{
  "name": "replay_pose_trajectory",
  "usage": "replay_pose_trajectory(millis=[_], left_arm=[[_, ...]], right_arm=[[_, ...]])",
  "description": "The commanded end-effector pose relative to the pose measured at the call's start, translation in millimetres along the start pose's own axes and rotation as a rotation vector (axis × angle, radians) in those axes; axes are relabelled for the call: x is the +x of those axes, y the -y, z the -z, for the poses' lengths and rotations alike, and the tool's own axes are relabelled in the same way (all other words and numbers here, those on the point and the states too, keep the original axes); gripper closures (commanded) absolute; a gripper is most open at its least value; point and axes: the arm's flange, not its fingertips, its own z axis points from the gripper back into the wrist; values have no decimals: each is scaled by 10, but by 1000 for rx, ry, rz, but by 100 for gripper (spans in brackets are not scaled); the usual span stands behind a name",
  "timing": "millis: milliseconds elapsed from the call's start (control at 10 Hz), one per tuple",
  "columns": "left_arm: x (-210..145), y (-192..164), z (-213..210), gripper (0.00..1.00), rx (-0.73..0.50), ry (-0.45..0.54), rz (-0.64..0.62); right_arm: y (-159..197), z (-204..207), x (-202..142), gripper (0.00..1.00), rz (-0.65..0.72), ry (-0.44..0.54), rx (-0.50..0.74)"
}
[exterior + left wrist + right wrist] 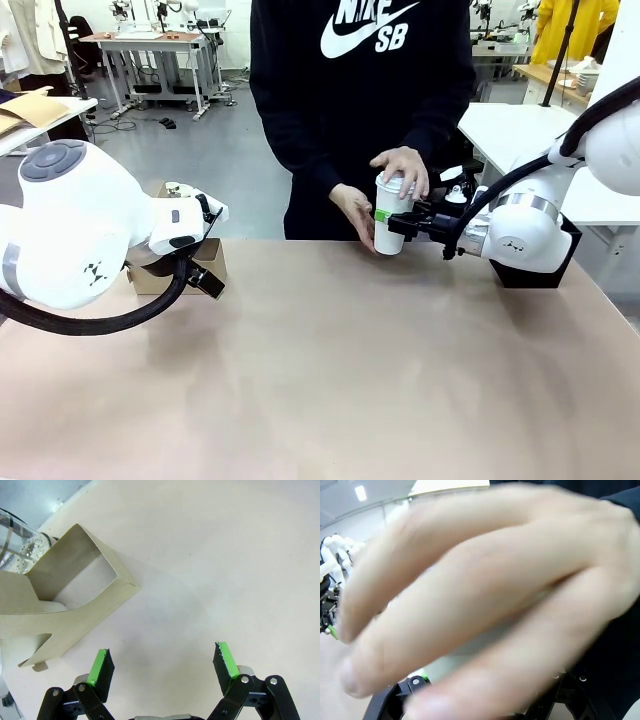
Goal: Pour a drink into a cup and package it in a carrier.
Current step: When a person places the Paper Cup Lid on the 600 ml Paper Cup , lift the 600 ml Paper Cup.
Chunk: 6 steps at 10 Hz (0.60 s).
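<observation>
A white paper cup with a green band is held above the far edge of the table. My right gripper is shut on its side. The person holds the same cup, one hand over its lid and the other hand against its left side. That hand is a close blur across the right wrist view. The brown cardboard carrier sits at the table's left. My left gripper hangs open above bare table beside the carrier. A clear glass jug stands behind the carrier; the drink itself is not visible.
A black box stands behind my right arm at the table's right edge. My left arm's large white joint covers the left side of the front view. The tabletop stretches bare in the middle and front.
</observation>
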Motion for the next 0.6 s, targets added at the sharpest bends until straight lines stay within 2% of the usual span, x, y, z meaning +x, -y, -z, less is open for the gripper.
replay_pose_trajectory(millis=[0, 500], left_arm=[[-3, -9, -3, 0, -2, 1, -3], [-3, -9, -3, 0, -2, 1, -3]], right_arm=[[-35, 36, 56, 20, 3, 9, -12], [-35, 36, 56, 20, 3, 9, -12]])
